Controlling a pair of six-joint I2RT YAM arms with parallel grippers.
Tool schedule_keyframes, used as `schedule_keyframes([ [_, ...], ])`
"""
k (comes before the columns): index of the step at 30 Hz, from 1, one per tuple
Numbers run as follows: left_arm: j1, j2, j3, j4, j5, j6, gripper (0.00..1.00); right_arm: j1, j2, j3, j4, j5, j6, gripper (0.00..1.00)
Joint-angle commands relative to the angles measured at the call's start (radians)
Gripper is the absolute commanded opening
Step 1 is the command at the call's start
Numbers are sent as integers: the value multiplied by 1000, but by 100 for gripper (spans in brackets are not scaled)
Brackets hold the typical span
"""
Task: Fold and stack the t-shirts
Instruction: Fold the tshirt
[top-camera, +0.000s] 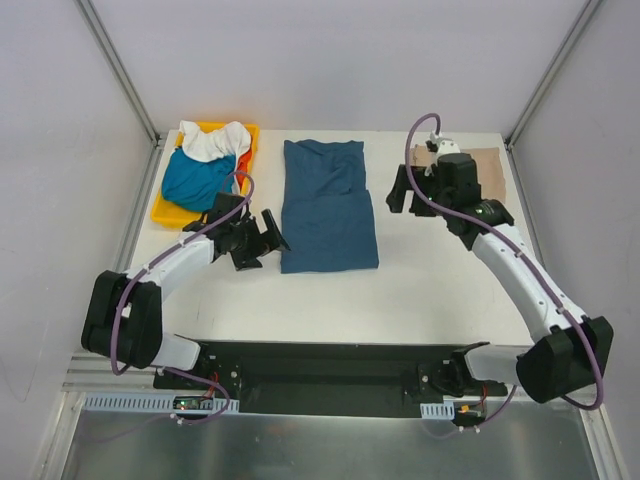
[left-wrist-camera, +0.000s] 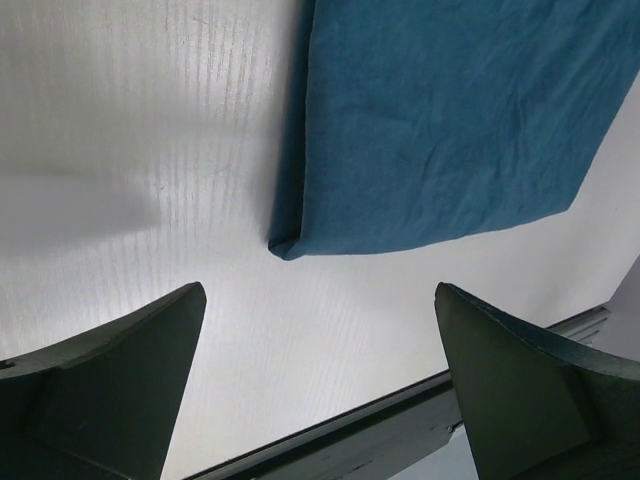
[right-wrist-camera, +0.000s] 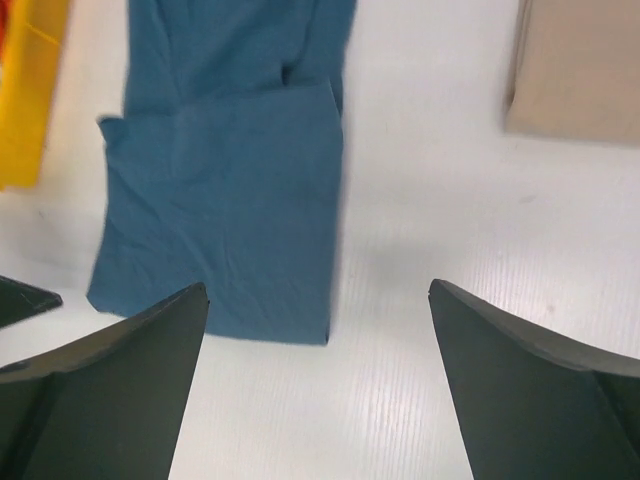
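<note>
Lying folded at the middle of the desk (top-camera: 420, 290), the dark blue t-shirt (top-camera: 328, 205) has the left tool (left-wrist-camera: 318, 292) at its 8 o'clock and the right tool (right-wrist-camera: 318, 290) at 3 o'clock, both spread wide and empty. A beige t-shirt (top-camera: 492, 165) lies at the desk's 2 o'clock.

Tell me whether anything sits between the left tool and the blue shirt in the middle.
Nothing visible does. The left tool is open, and only bare white table lies between it and the folded near corner of the blue shirt.
</note>
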Motion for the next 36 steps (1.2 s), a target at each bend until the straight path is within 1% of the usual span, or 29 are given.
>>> schedule_keyframes([
  [1, -12, 55, 18, 52, 36, -13, 99, -4, 49, -92, -68, -72, 55, 96],
  [2, -12, 68, 18, 60, 42, -16, 95, -2, 54, -107, -74, -101, 57, 97],
  [5, -16, 120, 14, 89, 62, -26, 88, -7, 77, -152, -84, -124, 81, 97],
  [6, -15, 146, 16, 94, 68, -31, 82, -7, 86, -161, -84, -132, 90, 97],
  [8, -15, 172, 21, 109, 91, -34, 77, -7, 100, -175, -82, -166, 92, 99],
  [9, -16, 195, 27, 110, 96, -34, 70, -8, 103, -186, -87, -177, 89, 99],
  [11, -19, 210, 30, 113, 105, -33, 62, -10, 114, -196, -88, -184, 92, 99],
  [16, -25, 229, 10, 113, 110, -33, 48, -27, 143, -221, -79, -242, 112, 99],
  [18, -30, 235, 2, 113, 99, -36, 45, -33, 163, -224, -64, -279, 117, 95],
  [19, -32, 238, 1, 112, 93, -37, 44, -36, 170, -221, -62, -289, 120, 95],
  [22, -36, 255, 1, 112, 88, -40, 34, -42, 195, -221, -48, -325, 127, 93],
  [23, -38, 258, 1, 112, 87, -42, 29, -44, 204, -221, -44, -345, 129, 92],
  [25, -44, 266, 2, 112, 87, -42, 25, -45, 212, -221, -38, -356, 135, 91],
  [26, -45, 272, 2, 112, 88, -42, 18, -45, 218, -222, -36, -364, 138, 89],
  [27, -47, 275, 2, 112, 90, -42, 8, -45, 230, -224, -34, -365, 143, 89],
  [28, -47, 275, 2, 112, 90, -43, 0, -47, 236, -226, -36, -371, 141, 86],
  [29, -47, 276, 1, 112, 90, -43, 0, -51, 247, -229, -25, -385, 141, 82],
  [30, -48, 275, -2, 112, 88, -43, 0, -54, 269, -227, -24, -400, 146, 82],
  [31, -48, 273, -2, 112, 87, -43, 0, -57, 284, -227, -12, -439, 144, 76],
  [33, -48, 269, -7, 113, 84, -45, 0, -67, 330, -219, -1, -474, 146, 70],
  [36, -48, 266, -15, 112, 81, -46, 0, -71, 376, -203, 9, -502, 158, 67],
])
